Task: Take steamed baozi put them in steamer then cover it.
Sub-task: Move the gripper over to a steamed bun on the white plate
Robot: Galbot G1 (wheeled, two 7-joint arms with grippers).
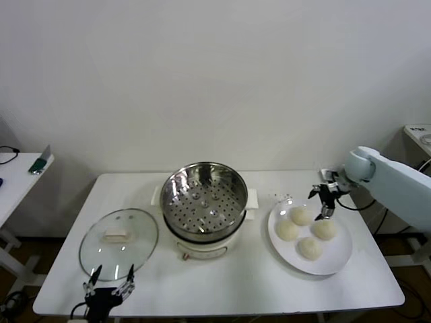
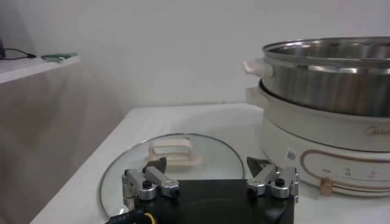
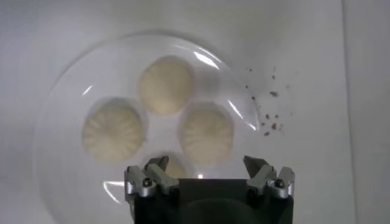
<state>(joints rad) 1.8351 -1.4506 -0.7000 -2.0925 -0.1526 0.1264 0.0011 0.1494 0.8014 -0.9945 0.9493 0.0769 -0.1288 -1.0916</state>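
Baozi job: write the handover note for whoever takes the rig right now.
Right tool: open, empty, above the white plate and its four baozi.
Left tool: open, empty, parked at the table's near edge by the glass cover.
Steamer: centre of table, basket empty, uncovered.
Cover: flat on the table, on the steamer's left.
Done: nothing loaded.
Left: move all four baozi into the steamer, then put the cover on.

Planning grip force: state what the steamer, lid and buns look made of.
Steamer: polished metal, likely stainless steel, mirror-bright and perforated. Lid: clear glass, table showing through, with a cream, probably plastic, handle. Buns: matte, soft-looking dough with faint pleats.
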